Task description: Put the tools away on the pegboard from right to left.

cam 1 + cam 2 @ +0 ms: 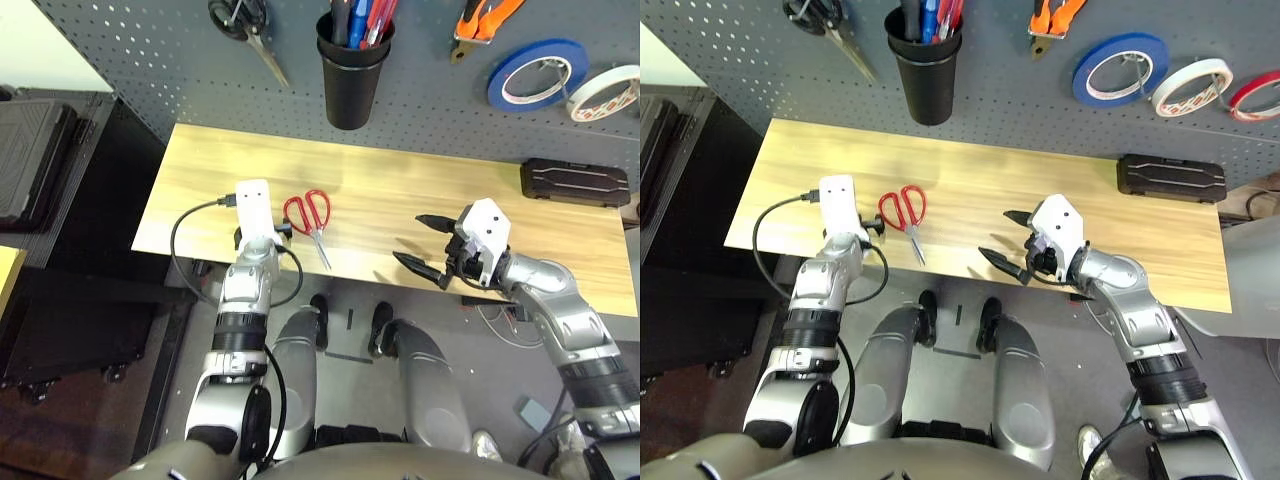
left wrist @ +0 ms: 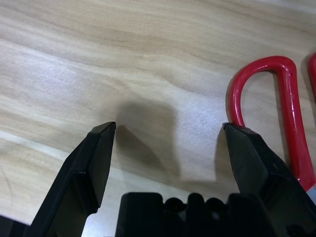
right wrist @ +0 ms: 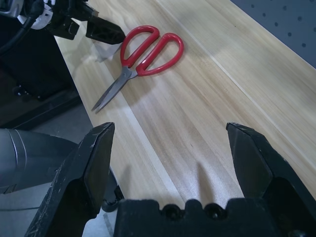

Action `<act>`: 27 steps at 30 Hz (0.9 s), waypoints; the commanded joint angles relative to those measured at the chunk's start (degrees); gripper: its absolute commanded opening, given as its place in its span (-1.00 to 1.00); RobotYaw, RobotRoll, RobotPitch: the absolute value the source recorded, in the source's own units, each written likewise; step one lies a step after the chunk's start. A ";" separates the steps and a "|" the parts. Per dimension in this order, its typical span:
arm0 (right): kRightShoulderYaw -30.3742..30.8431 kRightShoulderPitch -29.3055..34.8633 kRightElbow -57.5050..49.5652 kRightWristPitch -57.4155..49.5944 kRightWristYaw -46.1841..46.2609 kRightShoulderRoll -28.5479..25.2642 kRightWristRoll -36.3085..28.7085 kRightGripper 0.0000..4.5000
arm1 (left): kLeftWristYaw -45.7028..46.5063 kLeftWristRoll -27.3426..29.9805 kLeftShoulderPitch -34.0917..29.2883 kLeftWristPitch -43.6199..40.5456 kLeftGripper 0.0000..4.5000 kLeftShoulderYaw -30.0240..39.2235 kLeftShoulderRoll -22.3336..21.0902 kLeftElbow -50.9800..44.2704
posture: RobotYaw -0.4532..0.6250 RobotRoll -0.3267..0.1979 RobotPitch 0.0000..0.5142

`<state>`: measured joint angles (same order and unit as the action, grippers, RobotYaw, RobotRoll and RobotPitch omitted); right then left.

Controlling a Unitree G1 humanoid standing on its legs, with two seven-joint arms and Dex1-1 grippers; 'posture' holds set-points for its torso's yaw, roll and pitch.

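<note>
Red-handled scissors [image 1: 310,218] lie on the wooden table [image 1: 400,180], blades pointing toward the front edge. My left gripper [image 1: 262,233] hovers low just left of their handles, open and empty; one red handle loop [image 2: 289,98] sits beside a fingertip [image 2: 244,148]. My right gripper [image 1: 410,238] stands open and empty over the table's front edge, right of the scissors [image 3: 148,49]. On the pegboard [image 1: 150,60] hang orange-handled pliers [image 1: 485,20] and a white tape roll [image 1: 605,92].
Also on the pegboard are black-handled scissors [image 1: 240,20], a black cup [image 1: 352,75] holding several slim handles, a blue tape roll [image 1: 537,75] and a red tape roll [image 1: 1255,95]. A black case [image 1: 575,183] lies at the table's back right.
</note>
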<state>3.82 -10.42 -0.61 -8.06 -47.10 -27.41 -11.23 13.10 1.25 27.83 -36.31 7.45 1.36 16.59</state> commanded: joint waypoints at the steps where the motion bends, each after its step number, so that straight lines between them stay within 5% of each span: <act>1: 0.50 1.38 0.66 0.30 0.00 -0.37 0.43 1.00 | 0.48 -0.25 -1.19 -0.18 0.99 -0.02 0.48 1.13 | 0.06 0.25 0.50; 12: 0.93 1.49 0.69 0.63 0.12 0.23 0.92 1.00 | 1.59 0.17 -1.47 -3.01 0.99 2.19 -1.19 -3.87 | 0.07 0.25 0.50; 27: 1.28 1.82 0.46 1.01 -0.38 0.35 0.89 1.00 | -0.53 0.88 0.75 -4.48 0.99 -0.49 1.88 -4.11 | 0.08 0.25 0.47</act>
<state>4.16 -10.17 -0.28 -7.48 -47.04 -26.89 -10.50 12.92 2.04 28.97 -40.54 7.65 2.72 11.67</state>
